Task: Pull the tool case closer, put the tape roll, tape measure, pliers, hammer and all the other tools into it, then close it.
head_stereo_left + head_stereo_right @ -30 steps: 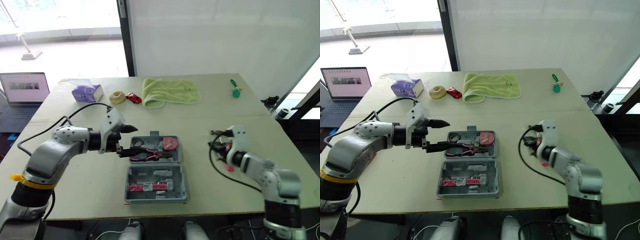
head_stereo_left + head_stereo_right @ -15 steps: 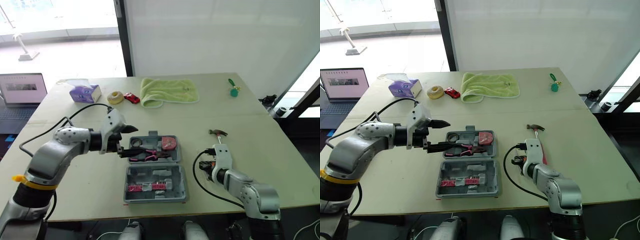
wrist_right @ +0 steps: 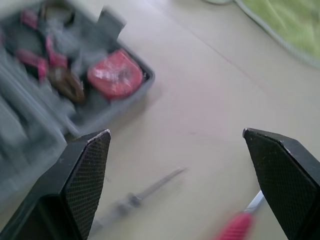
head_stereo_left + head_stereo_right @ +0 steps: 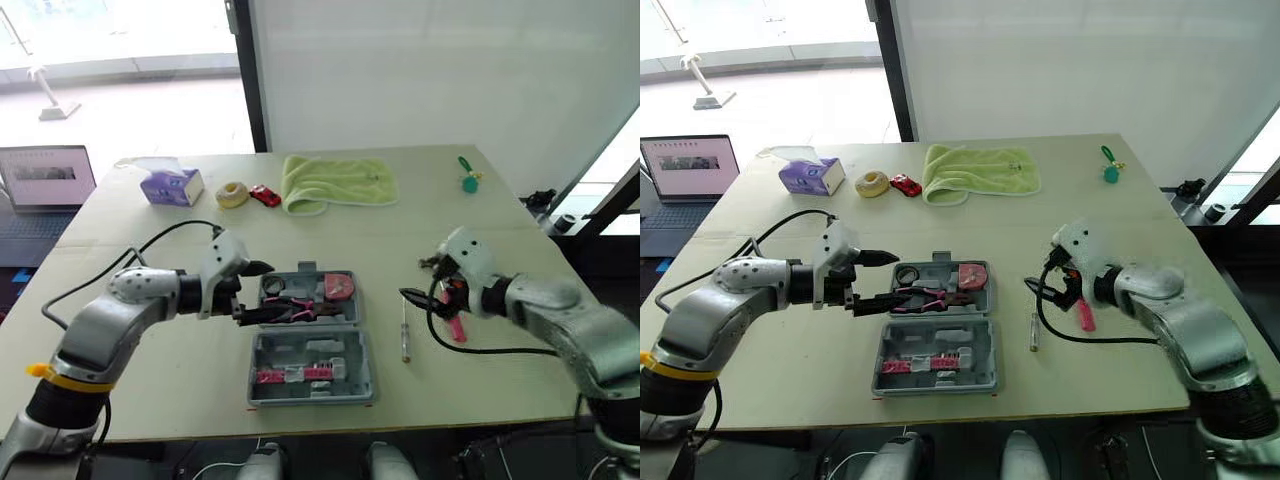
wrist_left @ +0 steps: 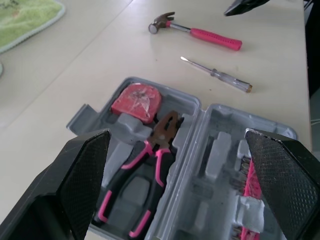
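- Right hand (image 4: 420,280), fingers spread wide and empty, hovers right of centre by the hammer (image 5: 210,36) on the desk (image 4: 200,215).
- Left hand (image 4: 255,292) is open and empty at the case (image 4: 368,372), centre frame.
- Hammer is likely rigid and head-heavy, so grip the pink handle near the head.

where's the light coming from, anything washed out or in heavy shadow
Left eye view: daylight through the window at far left washes out the ground outside, while the beige table is evenly lit; left wrist view: the pink-handled hammer and clear-handled screwdriver throw only short soft shadows, no glare; right wrist view: the lime green towel looks bright but not blown out.
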You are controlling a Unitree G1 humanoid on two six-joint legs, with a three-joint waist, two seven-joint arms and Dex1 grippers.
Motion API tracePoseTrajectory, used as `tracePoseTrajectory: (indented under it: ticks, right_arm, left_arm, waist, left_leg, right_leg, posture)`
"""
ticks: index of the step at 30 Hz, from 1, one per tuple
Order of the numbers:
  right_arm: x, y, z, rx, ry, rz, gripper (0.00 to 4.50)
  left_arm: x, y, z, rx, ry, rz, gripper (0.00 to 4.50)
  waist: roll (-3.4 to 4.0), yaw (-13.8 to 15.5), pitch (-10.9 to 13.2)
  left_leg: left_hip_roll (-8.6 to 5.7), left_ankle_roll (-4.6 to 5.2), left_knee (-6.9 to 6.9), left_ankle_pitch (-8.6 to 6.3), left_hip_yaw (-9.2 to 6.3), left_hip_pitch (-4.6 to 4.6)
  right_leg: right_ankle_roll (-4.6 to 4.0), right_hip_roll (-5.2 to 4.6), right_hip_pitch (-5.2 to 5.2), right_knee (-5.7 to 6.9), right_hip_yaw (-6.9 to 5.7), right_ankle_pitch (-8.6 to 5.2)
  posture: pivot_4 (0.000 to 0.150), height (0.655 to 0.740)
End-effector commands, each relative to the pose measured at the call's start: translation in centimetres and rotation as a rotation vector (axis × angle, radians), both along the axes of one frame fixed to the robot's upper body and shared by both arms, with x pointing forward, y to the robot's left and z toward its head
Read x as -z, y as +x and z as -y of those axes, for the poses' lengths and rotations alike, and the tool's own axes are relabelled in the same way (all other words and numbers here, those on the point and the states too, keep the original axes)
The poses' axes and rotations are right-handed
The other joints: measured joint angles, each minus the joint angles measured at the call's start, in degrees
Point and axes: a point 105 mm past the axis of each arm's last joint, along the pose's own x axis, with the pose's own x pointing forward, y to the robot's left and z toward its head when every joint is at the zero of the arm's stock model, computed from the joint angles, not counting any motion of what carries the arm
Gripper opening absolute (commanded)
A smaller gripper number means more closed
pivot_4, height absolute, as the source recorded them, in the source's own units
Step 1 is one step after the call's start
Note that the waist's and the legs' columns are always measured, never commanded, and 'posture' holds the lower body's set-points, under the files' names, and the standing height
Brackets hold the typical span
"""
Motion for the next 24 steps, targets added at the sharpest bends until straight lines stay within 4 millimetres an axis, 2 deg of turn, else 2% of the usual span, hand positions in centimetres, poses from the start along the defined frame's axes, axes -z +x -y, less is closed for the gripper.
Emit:
tracePoseTrajectory:
  ticks: [1,3,6,9,12,15,19,24]
  right_arm:
    - [1.5,-0.2,-0.7,-0.403,-0.327,0.034,4.47]
    - [1.9,0.7,0.0,-0.485,-0.443,0.042,4.47]
    - [2.9,1.2,0.6,-0.667,-0.608,-0.038,4.47]
    - [3.8,1.3,0.8,-0.840,-0.744,-0.028,4.47]
    - [5.5,2.2,0.1,-0.999,-0.881,-0.009,4.47]
    - [6.5,3.1,-0.9,-1.083,-0.925,0.013,4.47]
    - [7.4,3.8,-1.2,-1.130,-0.967,-0.003,4.47]
    - [8.5,3.8,-1.7,-1.197,-0.996,-0.038,4.47]
  left_arm:
    - [-1.3,-0.3,0.1,0.005,-0.029,0.063,4.50]
    - [-1.4,-0.3,0.2,0.000,-0.038,0.066,4.50]
    - [-1.3,-0.6,-0.1,-0.015,-0.039,0.065,4.50]
    - [-1.1,-0.6,-0.3,-0.032,-0.032,0.067,4.50]
    - [-1.0,-1.0,-0.4,-0.049,-0.038,0.067,4.50]
    - [-0.9,-1.2,-0.5,-0.067,-0.035,0.066,4.50]
    - [-0.8,-1.7,-0.8,-0.089,-0.007,0.064,4.50]
    - [-1.1,-2.2,-0.9,-0.113,-0.002,0.067,4.50]
  waist:
    - [-0.06,-0.2,0.1]
    - [-0.05,-0.4,0.1]
    - [0.00,-0.7,0.2]
    - [-0.02,-1.0,0.2]
    - [-0.06,-1.5,0.3]
    - [-0.04,-1.6,0.3]
    - [-0.02,-1.4,0.3]
    - [-0.02,-1.4,0.3]
  left_leg:
    - [0.00,0.00,0.05,0.00,0.03,0.00]
    - [-0.01,0.00,0.12,0.00,0.12,0.02]
    - [-0.01,-0.01,0.15,0.00,0.12,0.00]
    - [-0.01,-0.01,0.09,0.01,0.06,-0.01]
    - [-0.02,-0.02,0.08,0.01,0.06,-0.01]
    - [-0.02,-0.08,0.08,0.04,0.08,0.00]
    - [-0.02,-0.17,0.05,0.10,0.04,-0.02]
    - [-0.05,-0.25,0.04,0.14,-0.01,-0.02]
  right_leg:
    - [0.00,0.00,0.02,-0.01,0.02,0.00]
    - [0.00,-0.03,0.03,-0.01,0.07,0.02]
    - [0.00,-0.05,0.00,0.01,0.08,0.03]
    - [0.00,-0.04,-0.03,0.02,0.07,0.03]
    - [0.00,-0.05,-0.04,0.02,0.07,0.03]
    - [0.00,-0.04,-0.07,0.05,0.11,0.04]
    - [-0.01,-0.04,-0.13,0.11,0.11,0.05]
    - [-0.02,-0.04,-0.11,0.11,0.11,0.05]
  posture:
    - [0.150,0.7367]
    - [0.150,0.7367]
    - [0.150,0.7367]
    - [0.150,0.7367]
    - [0.150,0.7367]
    - [0.150,0.7367]
    - [0.150,0.7367]
    - [0.150,0.7367]
